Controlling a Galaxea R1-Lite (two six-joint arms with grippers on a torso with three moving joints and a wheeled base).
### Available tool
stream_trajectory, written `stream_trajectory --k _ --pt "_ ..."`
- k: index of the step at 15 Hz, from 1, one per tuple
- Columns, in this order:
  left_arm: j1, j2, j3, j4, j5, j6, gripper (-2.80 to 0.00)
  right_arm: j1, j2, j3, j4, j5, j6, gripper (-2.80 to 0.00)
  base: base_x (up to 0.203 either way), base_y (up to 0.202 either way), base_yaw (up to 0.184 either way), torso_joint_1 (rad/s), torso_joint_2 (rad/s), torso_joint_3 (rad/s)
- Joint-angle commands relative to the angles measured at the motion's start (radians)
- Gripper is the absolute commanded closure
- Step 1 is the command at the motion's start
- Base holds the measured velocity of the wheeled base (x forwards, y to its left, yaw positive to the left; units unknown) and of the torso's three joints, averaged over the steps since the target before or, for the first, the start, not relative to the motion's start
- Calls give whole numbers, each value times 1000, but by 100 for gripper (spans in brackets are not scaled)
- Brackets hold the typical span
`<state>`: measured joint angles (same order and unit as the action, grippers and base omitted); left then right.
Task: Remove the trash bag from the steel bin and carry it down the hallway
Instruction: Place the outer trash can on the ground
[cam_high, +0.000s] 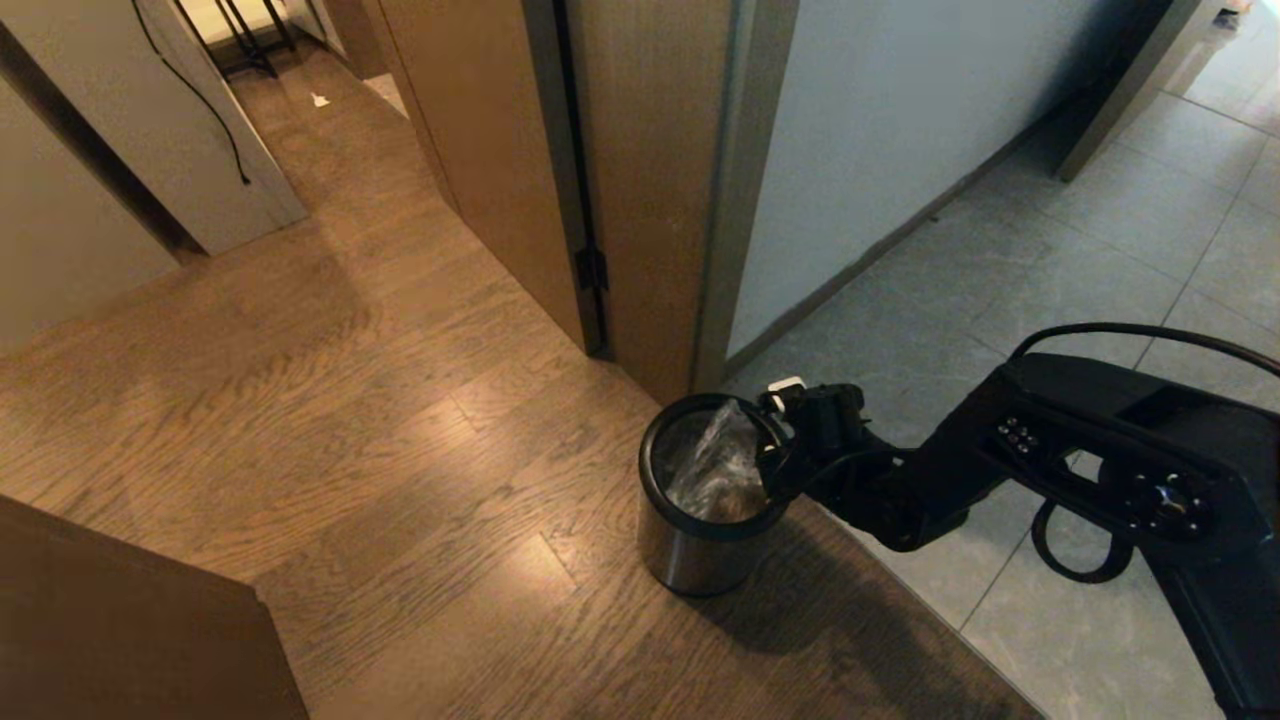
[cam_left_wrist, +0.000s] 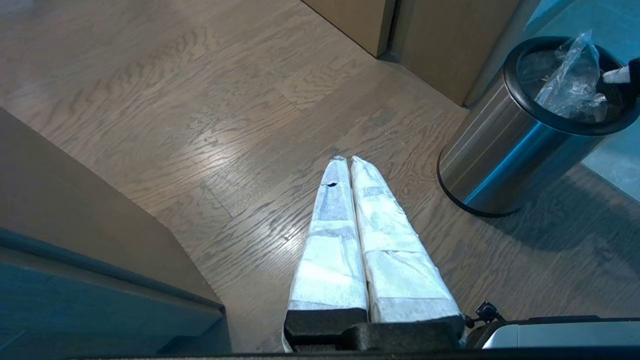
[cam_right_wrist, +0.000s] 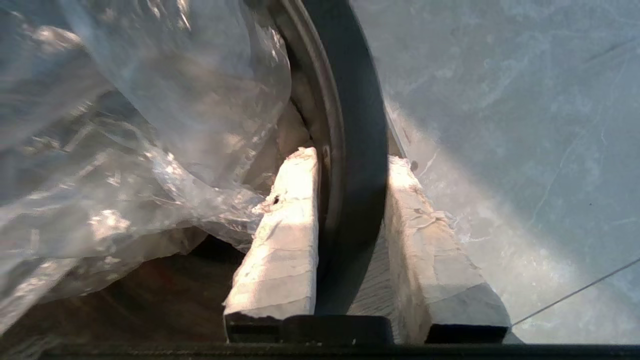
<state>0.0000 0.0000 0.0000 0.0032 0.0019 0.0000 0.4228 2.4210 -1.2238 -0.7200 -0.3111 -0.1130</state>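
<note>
The steel bin (cam_high: 690, 555) stands on the wood floor beside the door frame, where the boards meet the hallway tiles (cam_high: 1050, 260). The clear crinkly trash bag (cam_high: 715, 465) sits inside it and pokes above the black rim. My right gripper (cam_high: 775, 445) reaches in from the right and straddles that rim. In the right wrist view the right gripper (cam_right_wrist: 350, 155) is shut on the black rim (cam_right_wrist: 350, 210), one finger inside the bin against the trash bag (cam_right_wrist: 150, 150), the other outside. My left gripper (cam_left_wrist: 345, 159) hangs shut and empty over the floor, left of the steel bin (cam_left_wrist: 505, 150).
A wooden door post and frame (cam_high: 650, 200) rise just behind the bin. A brown furniture corner (cam_high: 120, 620) juts in at the near left. Wood floor (cam_high: 350, 400) stretches left towards a far doorway, and grey tiles run off to the right.
</note>
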Motion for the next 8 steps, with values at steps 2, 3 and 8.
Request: stream_trajectory --k 2,3,8 --pt "0 0 0 0 0 0 0 1 -57 4 -7 3 -1 0 0 0 0 0 0 0" --pt "0 0 0 0 1 0 0 1 -57 17 -8 2 -1 0 0 0 0 0 0 0" --pt "0 0 0 0 1 0 0 5 -32 26 -10 1 -5 0 0 0 0 0 0 0"
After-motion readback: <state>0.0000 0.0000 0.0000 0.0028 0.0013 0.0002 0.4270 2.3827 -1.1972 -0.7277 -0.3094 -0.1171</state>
